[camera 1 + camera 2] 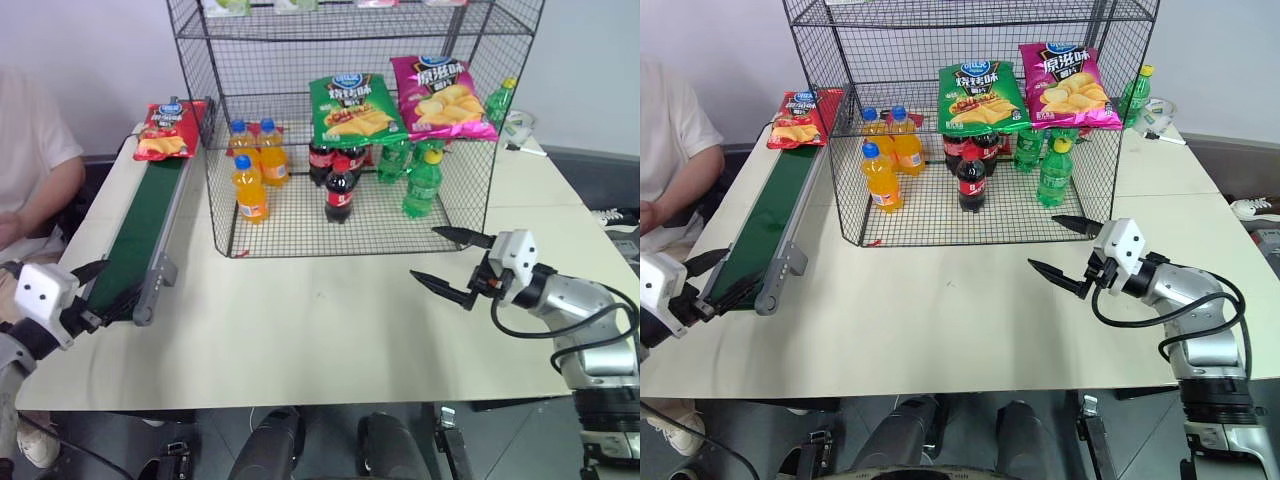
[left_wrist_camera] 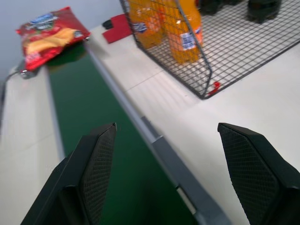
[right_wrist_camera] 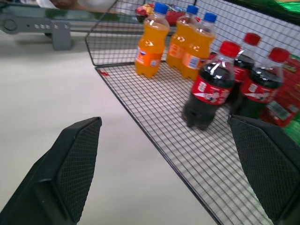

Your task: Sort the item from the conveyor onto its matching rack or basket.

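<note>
The red bag lies flat at the far end of the belt, at 11 o'clock in the head view, its near edge on the green surface. Nothing touches it. The belt runs from there toward 8 o'clock along the left side of the tabletop. Just beside the belt, at 12 o'clock, stands the rack; its floor tier carries orange bottles, cola bottles and green bottles, with a green bag and a magenta bag on the tier above them.

The left claw sits at the near end of the belt, at 8 o'clock, partly open and empty, well apart from the red bag. The right claw hovers over the tabletop at 4 o'clock, in front of the rack, wide open and holding nothing.

Step in hand, by judgement: waiting for or approaching the pick; no grasp is made. The next move calls for the bag to reach the left claw, or the claw to travel up the belt, then a closing grip across the bag's edge without crushing it.
</note>
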### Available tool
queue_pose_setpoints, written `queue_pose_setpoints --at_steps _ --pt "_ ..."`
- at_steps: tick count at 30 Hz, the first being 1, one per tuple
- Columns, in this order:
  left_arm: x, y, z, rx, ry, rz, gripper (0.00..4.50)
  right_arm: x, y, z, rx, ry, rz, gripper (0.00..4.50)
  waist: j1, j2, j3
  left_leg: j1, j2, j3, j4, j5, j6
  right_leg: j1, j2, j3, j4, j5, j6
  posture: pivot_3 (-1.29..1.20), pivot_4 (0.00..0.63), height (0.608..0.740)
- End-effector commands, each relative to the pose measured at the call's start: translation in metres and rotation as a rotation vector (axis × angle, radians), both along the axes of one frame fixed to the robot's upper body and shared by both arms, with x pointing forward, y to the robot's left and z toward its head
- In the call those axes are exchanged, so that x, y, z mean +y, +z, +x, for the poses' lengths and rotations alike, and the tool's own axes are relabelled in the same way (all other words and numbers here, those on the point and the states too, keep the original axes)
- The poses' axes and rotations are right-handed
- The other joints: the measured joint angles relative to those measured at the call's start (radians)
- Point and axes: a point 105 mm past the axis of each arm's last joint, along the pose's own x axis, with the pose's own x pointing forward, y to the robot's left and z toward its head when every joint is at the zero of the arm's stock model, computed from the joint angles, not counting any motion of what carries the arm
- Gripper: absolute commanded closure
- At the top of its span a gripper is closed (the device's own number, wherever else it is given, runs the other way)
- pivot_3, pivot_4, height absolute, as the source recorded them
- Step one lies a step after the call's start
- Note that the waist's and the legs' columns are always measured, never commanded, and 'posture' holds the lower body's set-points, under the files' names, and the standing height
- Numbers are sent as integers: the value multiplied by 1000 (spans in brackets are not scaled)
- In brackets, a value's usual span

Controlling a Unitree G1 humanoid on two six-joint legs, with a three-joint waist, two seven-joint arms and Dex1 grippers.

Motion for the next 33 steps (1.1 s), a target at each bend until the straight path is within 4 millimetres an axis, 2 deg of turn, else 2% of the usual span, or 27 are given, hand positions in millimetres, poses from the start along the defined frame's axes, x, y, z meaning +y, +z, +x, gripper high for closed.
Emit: queue_pose_setpoints --at_steps 1,8,10,12,15,21,25,28,33 --pt "3 16 -6 -76 11 82 895 12 12 1 -52 36 15 0 1 0 0 0 0 0 0 0 0 0 0 0 0 0 0 0 150 740" --pt "12 24 -17 -167 36 302 895 27 11 -8 41 140 67 0 1 0 0 0 0 0 -1 0 0 -1 0 0 0 0 0 0 150 740" --pt "14 23 -28 -193 42 401 895 31 13 -15 133 185 124 0 0 0 0 0 0 0 -1 0 0 -1 0 0 -1 0 0 0 150 740" --pt "20 17 -43 -214 57 574 895 36 15 -25 236 242 177 0 -3 0 0 -1 0 0 -1 0 0 -1 0 1 -1 0 0 0 150 740" --pt "31 5 -65 -212 76 736 895 40 11 -30 297 265 181 0 -4 0 0 -1 0 2 -4 0 0 -3 -1 2 -3 0 0 0 150 740" --pt "46 -28 -95 -171 57 938 895 51 7 -33 305 300 157 0 3 -1 0 -2 0 3 -4 -1 1 -4 -2 2 -4 0 0 0 150 740" --pt "52 -34 -99 -194 75 1029 895 60 9 -27 271 319 148 0 3 -2 -1 -2 0 3 -4 -1 1 -5 -2 1 -4 0 0 0 150 740" --pt "59 -36 -98 -211 104 1091 895 65 0 -26 226 332 73 0 3 -2 -1 -2 0 3 -4 -1 1 -6 -1 0 -3 0 0 0 150 740" --pt "55 -40 -94 -251 85 1119 895 72 1 -21 132 334 52 0 1 -2 -1 -1 0 3 -4 -1 1 -7 -1 -1 -3 0 2 0 150 740"
